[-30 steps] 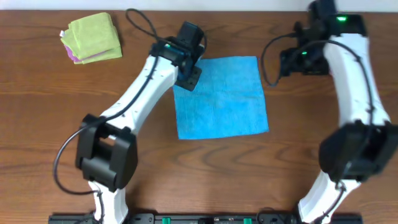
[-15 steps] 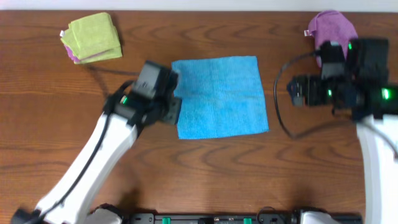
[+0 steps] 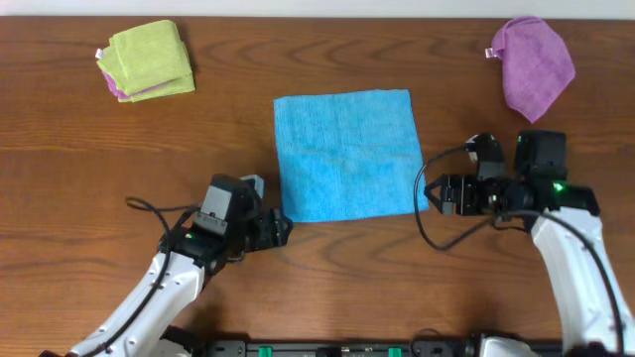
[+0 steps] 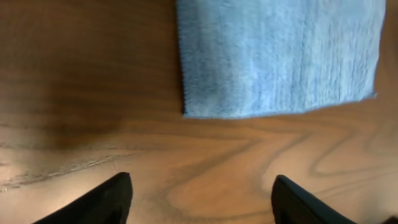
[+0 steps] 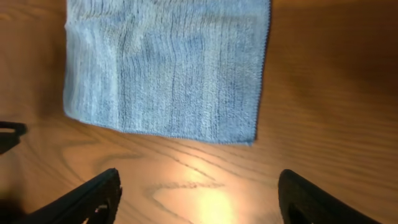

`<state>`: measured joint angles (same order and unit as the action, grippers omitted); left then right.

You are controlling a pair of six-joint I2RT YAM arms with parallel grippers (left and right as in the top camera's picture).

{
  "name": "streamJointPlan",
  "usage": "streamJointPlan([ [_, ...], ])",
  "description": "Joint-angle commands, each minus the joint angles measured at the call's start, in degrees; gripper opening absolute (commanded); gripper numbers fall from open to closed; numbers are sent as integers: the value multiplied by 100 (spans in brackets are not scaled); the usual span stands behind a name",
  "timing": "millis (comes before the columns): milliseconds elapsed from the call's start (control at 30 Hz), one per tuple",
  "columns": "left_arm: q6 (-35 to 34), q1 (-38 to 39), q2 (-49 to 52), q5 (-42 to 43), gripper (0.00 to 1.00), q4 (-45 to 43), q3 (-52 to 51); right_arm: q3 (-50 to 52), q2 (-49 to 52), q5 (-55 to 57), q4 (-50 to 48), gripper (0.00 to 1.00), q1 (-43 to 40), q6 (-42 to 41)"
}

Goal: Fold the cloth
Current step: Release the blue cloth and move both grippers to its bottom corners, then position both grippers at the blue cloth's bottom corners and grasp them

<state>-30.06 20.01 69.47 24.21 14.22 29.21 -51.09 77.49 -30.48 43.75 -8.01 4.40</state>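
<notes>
The sky-blue cloth (image 3: 347,154) lies flat and spread open in the middle of the wooden table. It also shows in the left wrist view (image 4: 280,56) and the right wrist view (image 5: 168,68). My left gripper (image 3: 281,230) is open and empty, low over bare wood just outside the cloth's near left corner; its fingers (image 4: 202,202) have only table between them. My right gripper (image 3: 432,193) is open and empty beside the cloth's near right corner; its fingers (image 5: 199,199) also frame only wood.
A lime-green folded cloth (image 3: 147,59) lies at the back left with a pink edge under it. A purple cloth (image 3: 534,64) lies crumpled at the back right. Cables loop beside both arms.
Both arms have drawn back from the far side of the table to the cloth's near corners. The purple cloth, hidden a second ago, now shows. The blue cloth has not moved.
</notes>
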Motion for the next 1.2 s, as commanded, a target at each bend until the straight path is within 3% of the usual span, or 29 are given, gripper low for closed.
streamJointPlan([
  [0, -234, -299, 63, 372, 75, -140, -96, 33, 507, -837, -205, 77, -109, 0],
  [200, -229, -575, 643, 485, 80, -651, -111, 33, 1504, -920, -461, 75, -109, 11],
  [733, -640, -575, 2544, 1355, 79, -2618, -109, 44, 1912, -560, -522, 74, -378, 57],
  [1167, -461, -575, 2686, 1729, 77, -2203, -109, 55, 2863, -905, -964, 68, -396, 55],
])
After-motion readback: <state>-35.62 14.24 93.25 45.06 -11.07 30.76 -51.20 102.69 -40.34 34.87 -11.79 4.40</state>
